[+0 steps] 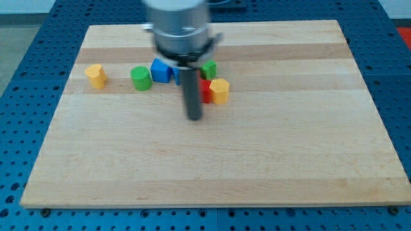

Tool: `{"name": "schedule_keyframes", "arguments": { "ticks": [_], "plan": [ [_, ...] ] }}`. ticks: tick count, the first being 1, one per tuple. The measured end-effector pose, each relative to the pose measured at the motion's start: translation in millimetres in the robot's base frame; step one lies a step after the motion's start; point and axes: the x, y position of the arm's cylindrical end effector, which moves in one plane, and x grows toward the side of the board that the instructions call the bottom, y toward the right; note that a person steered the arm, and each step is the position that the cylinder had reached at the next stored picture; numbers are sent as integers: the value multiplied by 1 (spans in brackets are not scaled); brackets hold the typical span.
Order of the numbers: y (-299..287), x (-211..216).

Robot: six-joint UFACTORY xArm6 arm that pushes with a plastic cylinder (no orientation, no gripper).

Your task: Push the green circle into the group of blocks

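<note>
Here, my tip (194,118) below red block (205,90), green circle (140,77) left, no claw fitted.

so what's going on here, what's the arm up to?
An xArm is sliding its rod across a wooden board to push blocks. My tip sits below the cluster: a blue block, a green block, a red block and a yellow block. The green circle stands just left of the blue block, apparently touching or nearly so. A second yellow block sits alone at the view's left. The tip is not touching the green circle.
</note>
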Motion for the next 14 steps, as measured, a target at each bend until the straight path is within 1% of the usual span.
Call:
{"name": "schedule_keyframes", "arguments": {
  "ticks": [1, 2, 3, 4, 5, 6, 7, 8, 9, 11, 12, 13, 14],
  "plan": [
    [91, -21],
    [102, -61],
    [109, -40],
    [80, 41],
    [-24, 80],
    [-103, 69],
    [-131, 43],
    [-136, 1],
    [-136, -49],
    [-136, -25],
    [-132, -73],
    [-132, -110],
    [-132, -89]
  ]
}}
